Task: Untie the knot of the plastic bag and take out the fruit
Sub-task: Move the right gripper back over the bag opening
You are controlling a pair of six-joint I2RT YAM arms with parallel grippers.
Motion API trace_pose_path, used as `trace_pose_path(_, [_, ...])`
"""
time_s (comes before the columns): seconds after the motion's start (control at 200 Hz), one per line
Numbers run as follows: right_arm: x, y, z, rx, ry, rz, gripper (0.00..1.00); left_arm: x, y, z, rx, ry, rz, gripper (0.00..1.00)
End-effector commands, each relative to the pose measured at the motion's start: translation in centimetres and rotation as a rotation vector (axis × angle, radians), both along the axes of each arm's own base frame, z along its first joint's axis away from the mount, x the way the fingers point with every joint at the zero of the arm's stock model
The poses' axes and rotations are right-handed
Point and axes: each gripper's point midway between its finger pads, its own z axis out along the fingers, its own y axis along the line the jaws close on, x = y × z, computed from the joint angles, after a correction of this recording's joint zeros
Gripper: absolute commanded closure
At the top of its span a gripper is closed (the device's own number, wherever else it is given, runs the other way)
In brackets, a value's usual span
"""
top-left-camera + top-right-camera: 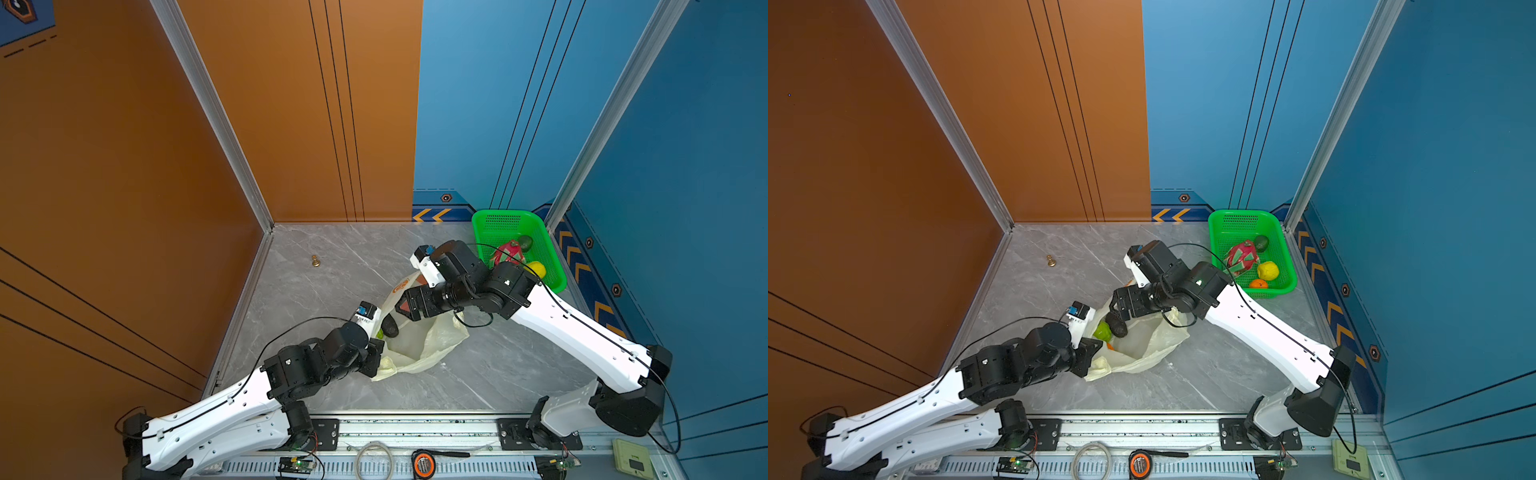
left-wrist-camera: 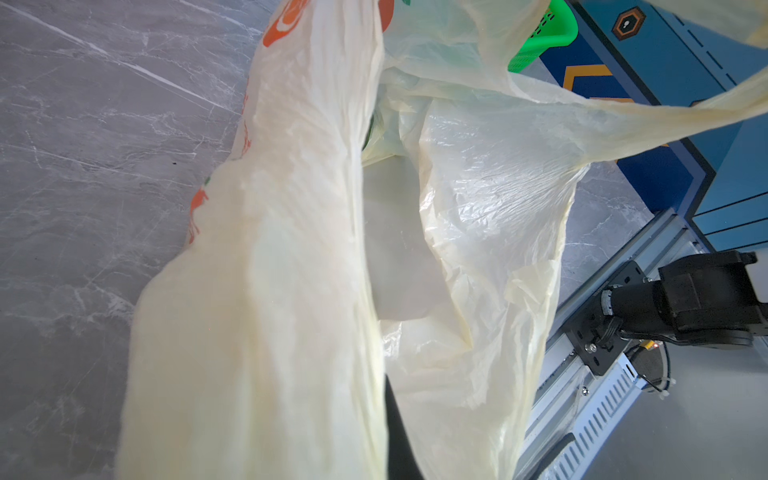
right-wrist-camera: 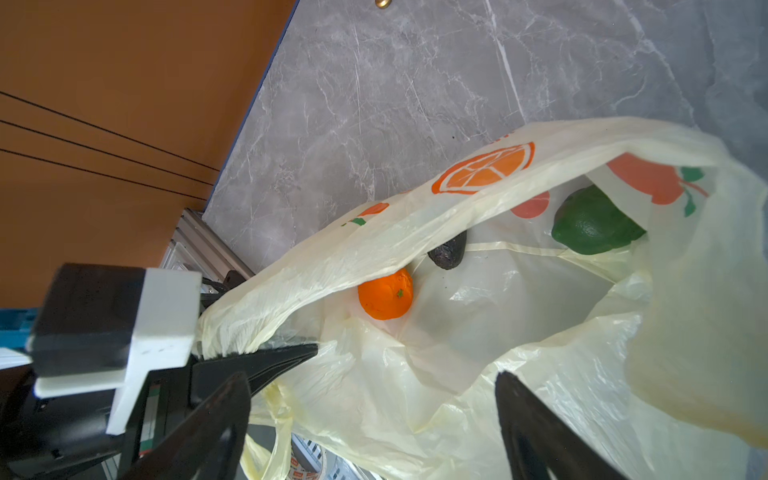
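Hold the left end effector (image 1: 1093, 353) clamped on the gathered rim of the plastic bag (image 1: 428, 345), lying near the middle of the surface, and draw that rim slightly up and toward the left edge to hold the mouth wide. Send the right end effector (image 3: 372, 376), jaws wide apart and empty just above the mouth, down through the opening and not against the upper flap. Take the orange (image 3: 385, 294) first, by judgement the handiest: round, in line with the open fingers (image 3: 536, 424) in the right wrist view, half tucked under the printed flap and just beside the dark avocado (image 3: 448, 253). Leave the green fruit (image 3: 594, 226), deeper in under the same flap, for a later pass. Straddle the orange across its widest part, settle gently toward the bag floor, and close on fruit alone, never on film; otherwise expect bunched plastic between the jaws and the whole bag dragged along. Guard against rolling on the slick film with a slow, square approach. Lift straight out, then carry to the green basket (image 1: 1241, 213) in the far right corner of the surface, already holding a dragon fruit (image 1: 1241, 255), a lemon (image 1: 1268, 270), a second orange (image 1: 1258, 284) and an avocado (image 1: 1261, 243).
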Motion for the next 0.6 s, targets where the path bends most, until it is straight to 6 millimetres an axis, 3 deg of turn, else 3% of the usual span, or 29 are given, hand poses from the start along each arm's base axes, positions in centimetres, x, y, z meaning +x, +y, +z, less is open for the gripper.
trace_pose_path(0.0, [-0.4, -0.2, 0.4, -0.053, -0.043, 0.008, 0.11, -0.3, 0.3, -0.3, 0.008, 0.016, -0.008, 1.0])
trace_pose_path(0.255, [-1.8, 0.1, -1.5, -0.161, -0.003, 0.034, 0.12, -0.2, 0.4, -0.1, 0.015, 0.018, -0.005, 1.0])
trace_pose_path(0.596, [-1.3, -0.3, -9.7, -0.239, 0.008, 0.069, 0.13, -0.2, 0.5, -0.2, 0.014, 0.024, 0.003, 1.0])
